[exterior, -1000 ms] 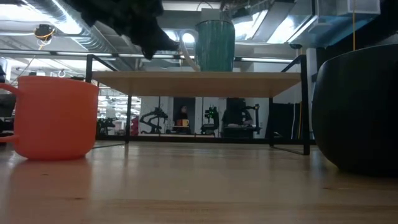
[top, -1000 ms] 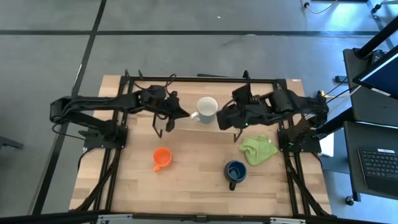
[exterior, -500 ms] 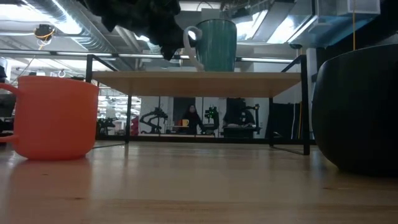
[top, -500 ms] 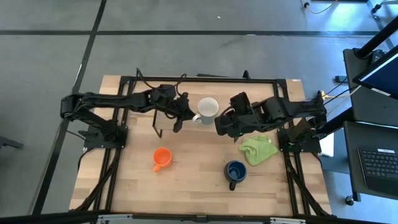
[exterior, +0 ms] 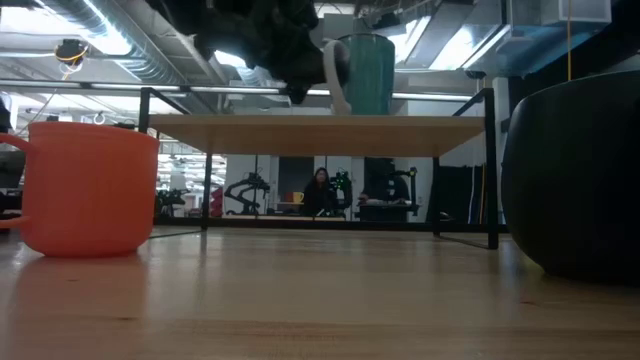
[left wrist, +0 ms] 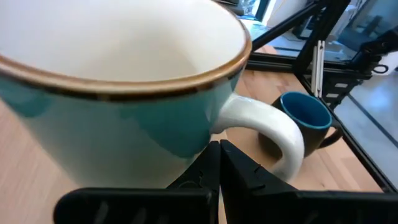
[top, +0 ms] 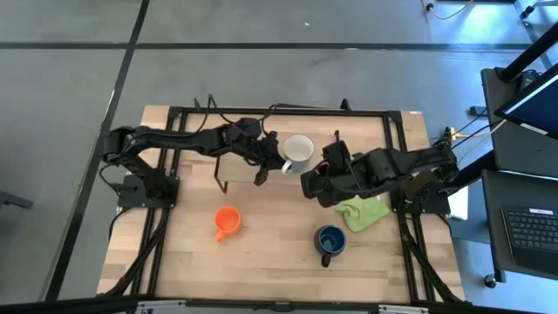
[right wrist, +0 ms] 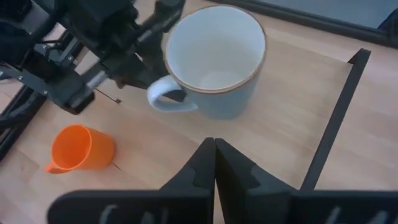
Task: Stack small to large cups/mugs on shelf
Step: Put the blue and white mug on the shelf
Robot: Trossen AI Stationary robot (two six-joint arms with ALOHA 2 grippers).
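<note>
A mug [top: 298,153], teal outside and white inside with a white handle, stands upright on the shelf [exterior: 320,132]. My left gripper [top: 268,166] is shut and sits at the mug's left side by the handle. My right gripper [top: 309,186] is shut and empty, just to the near side of the mug. The orange mug [top: 227,221] and the dark blue mug [top: 330,240] stand upright on the tabletop toward its near edge. My left gripper pushes with its shut fingertips [left wrist: 219,155] against the mug's teal outer wall [left wrist: 186,140], right beside the root of the white handle [left wrist: 267,127]. The fingers come about level from the table's left. The mug stands upright on the shelf.
A lime-green cloth [top: 364,209] lies on the table right of my right gripper. The shelf's black wire legs [right wrist: 336,118] stand near the mug. A person shows far off in the room behind the table [exterior: 320,190].
My left gripper has gone toward the table's right edge, still shut, and the teal-and-white mug has slid to the right along the shelf in front of it, staying upright. My right gripper has drawn back from the mug toward the table's near edge.
</note>
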